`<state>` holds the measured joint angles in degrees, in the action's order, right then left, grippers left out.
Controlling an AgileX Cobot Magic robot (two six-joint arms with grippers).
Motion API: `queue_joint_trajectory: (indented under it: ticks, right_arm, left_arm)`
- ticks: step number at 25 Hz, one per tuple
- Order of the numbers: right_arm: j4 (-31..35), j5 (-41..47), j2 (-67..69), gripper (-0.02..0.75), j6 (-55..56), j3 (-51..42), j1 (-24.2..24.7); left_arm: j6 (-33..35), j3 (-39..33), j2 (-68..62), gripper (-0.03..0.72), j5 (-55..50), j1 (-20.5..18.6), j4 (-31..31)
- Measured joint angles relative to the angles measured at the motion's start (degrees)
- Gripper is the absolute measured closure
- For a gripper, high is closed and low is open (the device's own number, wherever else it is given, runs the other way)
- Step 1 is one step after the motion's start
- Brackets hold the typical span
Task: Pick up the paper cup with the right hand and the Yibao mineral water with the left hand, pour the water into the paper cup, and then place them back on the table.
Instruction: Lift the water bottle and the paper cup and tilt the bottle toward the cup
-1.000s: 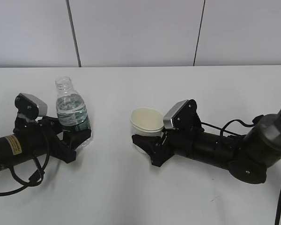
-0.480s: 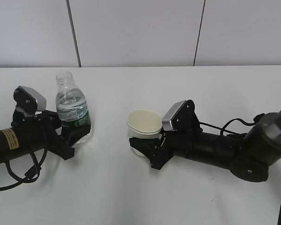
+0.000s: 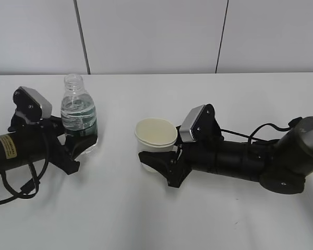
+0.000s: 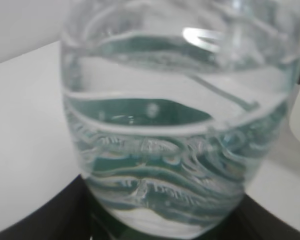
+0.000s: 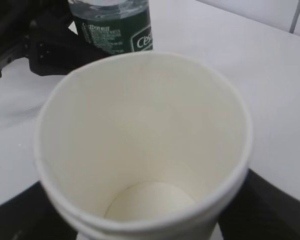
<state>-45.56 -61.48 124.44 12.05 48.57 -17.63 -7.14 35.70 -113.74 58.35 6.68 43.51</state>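
The Yibao mineral water (image 3: 79,119), a clear uncapped bottle with a dark green label, stands upright at the left, held low in my left gripper (image 3: 79,146). It fills the left wrist view (image 4: 175,125), black fingers at both bottom corners. The empty off-white paper cup (image 3: 156,138) sits upright in my right gripper (image 3: 157,162), slightly above the white table (image 3: 146,219). In the right wrist view the cup (image 5: 145,150) fills the frame, with the bottle (image 5: 115,25) and left hand behind it.
A grey panelled wall (image 3: 156,36) rises behind the table's far edge. Black cables (image 3: 21,190) loop beside the left arm, and more cables (image 3: 261,133) trail by the right arm. Nothing else stands on the table.
Both grippers have risen slightly with their loads. The cup has moved left toward the bottle, and the bottle has shifted a little left and up.
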Motion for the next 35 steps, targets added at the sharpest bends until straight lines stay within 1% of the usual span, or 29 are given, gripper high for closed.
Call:
queue_joint_trajectory:
  ticks: [3,7,11,16,19,23,28,31,35]
  right_arm:
    - [-0.64,0.0,0.0,0.178,1.87,0.0,-0.08]
    - [-3.49,-0.56,0.0,0.177,4.79,0.0,-0.36]
    - [-4.91,-3.2,0.0,0.178,5.23,0.0,-0.36]
    - [-6.22,-3.78,0.0,0.178,5.33,0.11,-0.36]
    - [-9.47,-3.88,0.0,0.178,6.6,1.22,-0.36]
    - [-11.37,-3.99,0.0,0.178,8.62,3.01,-0.36]
    - [-14.6,-3.99,0.0,0.178,10.08,4.85,-0.4]
    - [-15.58,-2.74,0.0,0.178,10.69,6.06,-1.17]
    - [-16.99,0.2,0.0,0.178,10.84,7.78,-2.99]
  left_arm:
    - [0.76,0.0,1.77,0.3,-2.29,0.0,0.26]
    - [2.12,0.0,3.09,0.3,-3.03,0.0,0.33]
    - [5.4,0.0,3.77,0.3,-4.16,0.0,0.4]
    - [8.46,0.0,3.96,0.3,-5.33,0.0,0.4]
    - [11.46,0.0,3.96,0.3,-5.33,0.0,0.25]
    - [13.7,0.0,4.01,0.3,-5.33,0.0,-1.55]
    - [19.65,0.0,4.01,0.3,-5.33,0.0,-3.24]
    - [20.82,0.0,4.01,0.3,-5.24,0.0,-4.57]
    - [22.38,0.0,4.01,0.301,-3.68,0.0,-4.73]
